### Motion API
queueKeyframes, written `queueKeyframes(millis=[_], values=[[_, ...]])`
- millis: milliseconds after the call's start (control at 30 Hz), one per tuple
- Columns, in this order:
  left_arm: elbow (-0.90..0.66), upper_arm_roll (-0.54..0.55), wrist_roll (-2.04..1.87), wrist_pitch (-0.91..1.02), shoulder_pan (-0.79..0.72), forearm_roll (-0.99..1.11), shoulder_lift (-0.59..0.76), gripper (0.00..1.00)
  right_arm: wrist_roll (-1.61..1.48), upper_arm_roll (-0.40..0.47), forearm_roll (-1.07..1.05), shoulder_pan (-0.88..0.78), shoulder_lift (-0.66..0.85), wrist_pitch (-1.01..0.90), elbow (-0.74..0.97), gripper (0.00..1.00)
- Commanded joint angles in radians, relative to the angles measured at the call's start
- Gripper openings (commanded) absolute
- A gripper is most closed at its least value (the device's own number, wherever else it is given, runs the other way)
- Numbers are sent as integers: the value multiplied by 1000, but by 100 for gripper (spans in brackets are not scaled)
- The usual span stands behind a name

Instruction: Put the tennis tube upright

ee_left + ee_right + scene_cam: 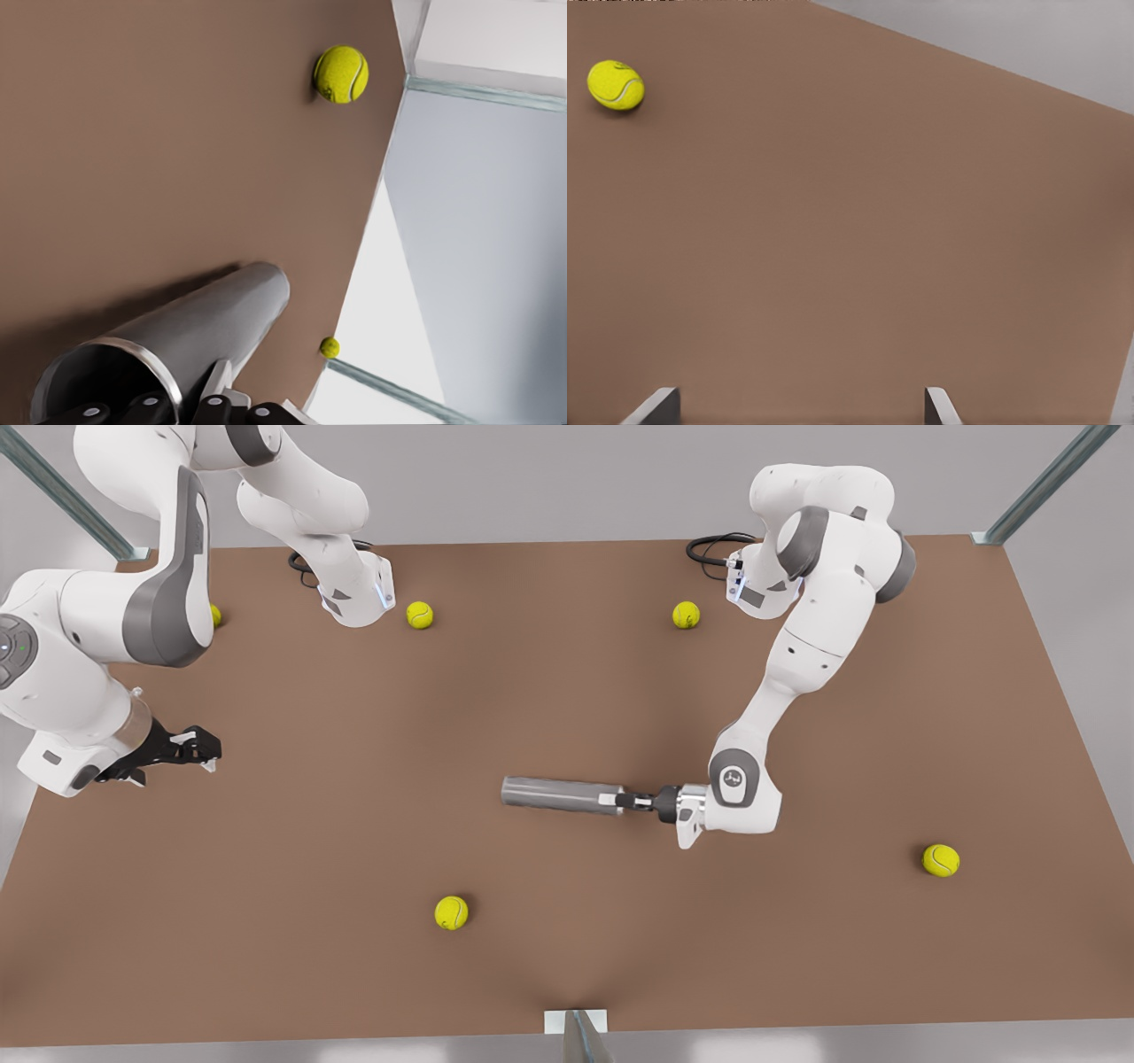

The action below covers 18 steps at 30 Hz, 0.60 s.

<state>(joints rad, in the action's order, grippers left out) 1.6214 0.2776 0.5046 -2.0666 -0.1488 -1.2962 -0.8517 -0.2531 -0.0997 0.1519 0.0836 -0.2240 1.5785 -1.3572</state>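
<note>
The left pincer [627,801] clamps the rim end of the lying tennis tube [558,794] for tipping it upright, while the right pincer [199,748] waits well away from the tube, fingers apart.

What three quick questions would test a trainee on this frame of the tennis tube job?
1. True or false: the tennis tube stands upright.
2. Which arm's pincer grips the tube's rimmed end? A) left B) right C) neither
3. Fill in: the front view shows ___ tennis balls.

Key:
1. False. It lies flat on the table.
2. A. The left pincer, on the front view's right, is shut on that end. The right pincer waits open on the front view's left.
3. Five, one half hidden behind the arm on the front view's left.
</note>
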Motion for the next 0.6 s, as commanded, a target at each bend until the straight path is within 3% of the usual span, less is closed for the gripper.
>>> queueKeyframes(millis=[0,567], values=[[0,2,2,0,0,-26,0,21,0,-1,0,1,0,2,0,100],[-34,41,-153,135,115,-2,28,21,23,-6,-2,-2,9,-6,0,100]])
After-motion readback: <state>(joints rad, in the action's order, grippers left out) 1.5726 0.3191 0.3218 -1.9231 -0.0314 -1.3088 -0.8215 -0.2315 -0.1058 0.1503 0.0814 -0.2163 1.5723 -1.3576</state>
